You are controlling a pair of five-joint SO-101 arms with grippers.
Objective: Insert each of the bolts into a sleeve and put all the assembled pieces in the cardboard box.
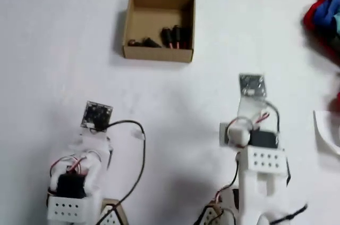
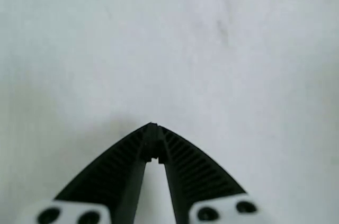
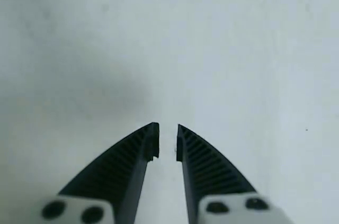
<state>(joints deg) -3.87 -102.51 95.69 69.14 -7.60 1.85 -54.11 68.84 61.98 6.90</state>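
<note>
Where the white worktop (image 1: 48, 49) nears its far edge, the cardboard box (image 1: 156, 53) sits just inside, well apart from both arms. Left end effector (image 2: 152, 128) is closed tip to tip; right end effector (image 3: 167, 140) is parted by a narrow gap, both over bare surface. Dark assembled pieces (image 1: 171, 36) lie inside the box near its front wall.

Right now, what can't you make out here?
1. Dark pieces in the cardboard box, high view: too small to count or tell bolt from sleeve; near wall may hide some.
2. Red and blue item, high view: cut off by the right edge.
3. White object, high view: also cut off by the right edge.
</note>
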